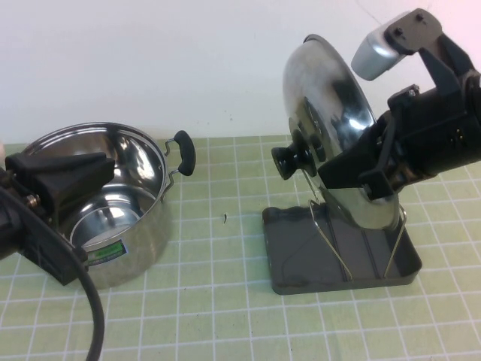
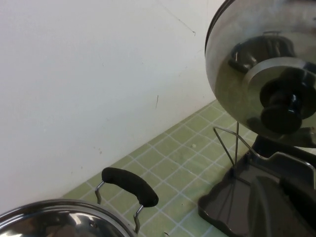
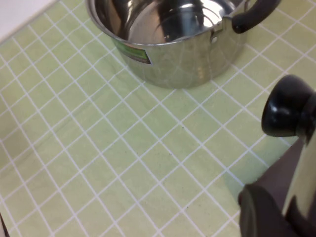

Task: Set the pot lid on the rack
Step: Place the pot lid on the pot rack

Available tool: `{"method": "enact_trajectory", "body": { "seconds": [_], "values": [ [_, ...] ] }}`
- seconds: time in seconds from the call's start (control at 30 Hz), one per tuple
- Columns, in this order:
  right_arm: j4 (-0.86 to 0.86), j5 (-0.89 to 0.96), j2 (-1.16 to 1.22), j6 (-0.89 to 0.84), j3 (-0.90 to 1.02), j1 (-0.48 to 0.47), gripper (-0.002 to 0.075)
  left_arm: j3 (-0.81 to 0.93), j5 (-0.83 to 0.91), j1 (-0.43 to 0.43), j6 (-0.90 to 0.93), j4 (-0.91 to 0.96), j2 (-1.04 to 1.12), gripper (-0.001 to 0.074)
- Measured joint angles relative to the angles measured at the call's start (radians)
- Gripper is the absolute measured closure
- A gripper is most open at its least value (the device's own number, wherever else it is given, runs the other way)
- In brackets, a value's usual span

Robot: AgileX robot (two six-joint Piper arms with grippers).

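The pot lid (image 1: 328, 89), shiny steel with a black knob (image 1: 288, 161), stands on edge over the rack (image 1: 340, 239). Its lower rim is down between the wire loops, above the dark grey tray (image 1: 297, 252). My right gripper (image 1: 349, 171) is shut on the lid's rim from the right side. In the right wrist view the knob (image 3: 287, 111) and the lid's edge (image 3: 305, 173) show beside one finger (image 3: 261, 212). The lid (image 2: 256, 59) and the rack (image 2: 232, 195) also show in the left wrist view. My left gripper (image 1: 96, 164) is shut and empty, hanging over the pot.
The deep steel pot (image 1: 113, 197) with black side handles (image 1: 184, 152) stands at the left, without a lid. It also shows in the right wrist view (image 3: 173, 29). A white wall runs along the back. Green tiled tabletop lies between the pot and the rack.
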Motion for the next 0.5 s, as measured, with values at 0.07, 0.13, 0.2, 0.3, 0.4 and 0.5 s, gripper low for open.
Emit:
{"method": "enact_trajectory", "body": {
  "seconds": [0.07, 0.13, 0.2, 0.3, 0.4, 0.5],
  "values": [
    [-0.002, -0.006, 0.009, 0.014, 0.0, 0.0, 0.0627, 0.0, -0.001, 0.0, -0.007, 0.005, 0.0, 0.0729],
    [-0.002, -0.016, 0.022, 0.023, 0.0, 0.0, 0.0627, 0.0, -0.002, 0.0, -0.011, 0.012, 0.0, 0.0732],
    [-0.002, -0.025, 0.033, 0.041, 0.0, 0.0, 0.0627, 0.0, -0.002, 0.0, -0.011, 0.018, 0.0, 0.0733],
    [-0.004, -0.031, 0.052, 0.065, 0.0, 0.0, 0.0627, 0.0, -0.003, 0.0, -0.011, 0.023, 0.0, 0.0733],
    [-0.011, -0.034, 0.062, 0.088, 0.0, -0.001, 0.0627, 0.0, -0.005, 0.0, -0.022, 0.032, 0.0, 0.0733],
    [-0.028, -0.042, 0.064, 0.095, 0.0, -0.001, 0.0627, 0.0, -0.007, 0.0, -0.036, 0.059, 0.0, 0.0733]
  ]
}}
